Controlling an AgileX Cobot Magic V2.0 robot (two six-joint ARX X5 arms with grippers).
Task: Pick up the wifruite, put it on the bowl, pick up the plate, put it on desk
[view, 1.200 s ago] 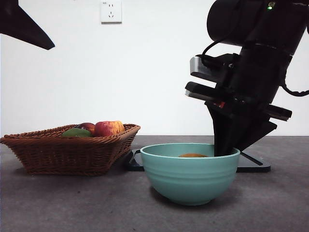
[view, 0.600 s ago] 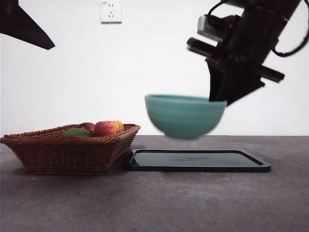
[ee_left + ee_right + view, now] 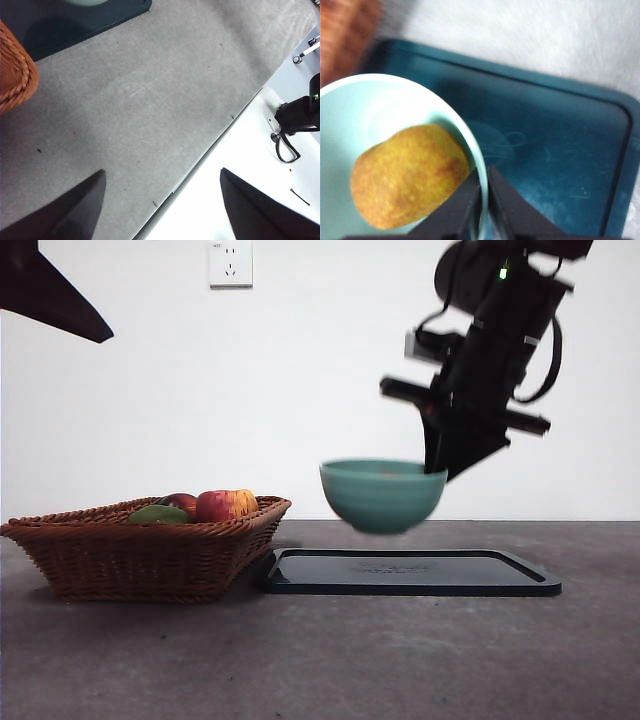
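The bowl [image 3: 382,496] looks like smooth glazed ceramic, teal-green with a soft sheen. The fruit [image 3: 409,175] inside has a rough, matt, brownish-yellow skin. The tray [image 3: 410,572] is glossy black, probably plastic, showing faint smears. The basket [image 3: 140,548] is coarse brown woven wicker. The desk [image 3: 400,660] is matt, mottled dark grey.

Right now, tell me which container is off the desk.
The teal bowl, gripped by its rim in the right gripper, hangs above the black tray; the wicker basket rests on the desk.
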